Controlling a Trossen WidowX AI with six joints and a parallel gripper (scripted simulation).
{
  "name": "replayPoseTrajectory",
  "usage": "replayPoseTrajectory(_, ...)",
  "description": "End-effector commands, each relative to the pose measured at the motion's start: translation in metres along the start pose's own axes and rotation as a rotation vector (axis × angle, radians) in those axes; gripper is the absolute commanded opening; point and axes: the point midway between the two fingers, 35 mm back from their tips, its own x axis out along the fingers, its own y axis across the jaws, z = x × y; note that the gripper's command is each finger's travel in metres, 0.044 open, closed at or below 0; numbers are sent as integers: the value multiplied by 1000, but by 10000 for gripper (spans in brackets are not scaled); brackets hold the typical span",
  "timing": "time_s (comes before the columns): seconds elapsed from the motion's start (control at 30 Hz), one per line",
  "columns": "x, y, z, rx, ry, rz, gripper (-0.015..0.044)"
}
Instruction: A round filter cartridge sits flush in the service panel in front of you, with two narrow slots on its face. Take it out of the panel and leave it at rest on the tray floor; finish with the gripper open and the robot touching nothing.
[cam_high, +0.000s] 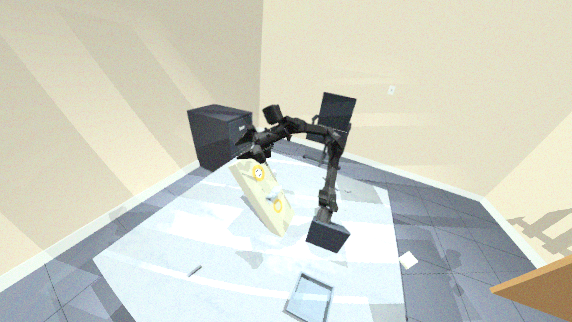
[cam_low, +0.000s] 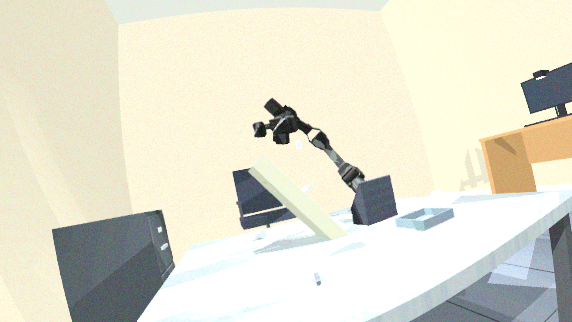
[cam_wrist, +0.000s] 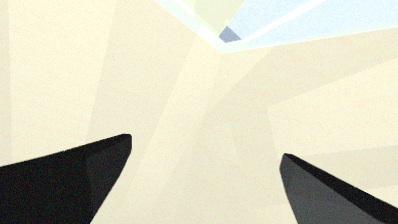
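The cream service panel (cam_high: 284, 223) (cam_low: 295, 202) leans at a slant on the table. Near its upper end, a round white face (cam_high: 258, 173) with small dark marks sits inside an orange ring; it looks like the slotted cartridge. My gripper (cam_high: 240, 149) (cam_low: 270, 134) (cam_wrist: 205, 151) is open and empty, beyond the panel's upper end in the top view and above it in the exterior view. It touches nothing that I can see. The tray (cam_high: 293, 291) (cam_low: 440, 220) stands on the table, and its visible floor holds no cartridge.
A second orange ring (cam_high: 277, 201) and a small pale protruding part (cam_high: 272, 196) (cam_low: 306, 189) are lower on the panel. A small grey rod (cam_high: 195, 270) (cam_low: 317, 278) lies on the table. The arm's dark base block (cam_high: 327, 236) (cam_low: 377, 200) stands between panel and tray.
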Motion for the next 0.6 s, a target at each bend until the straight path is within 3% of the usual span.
replayPoseTrajectory(0.0, 0, 0, 1, -17, -2, 1, 374)
replayPoseTrajectory(0.33, -11, -12, 35, -991, -154, 27, 111)
replayPoseTrajectory(0.57, -21, -20, 62, -1722, -292, -43, 99)
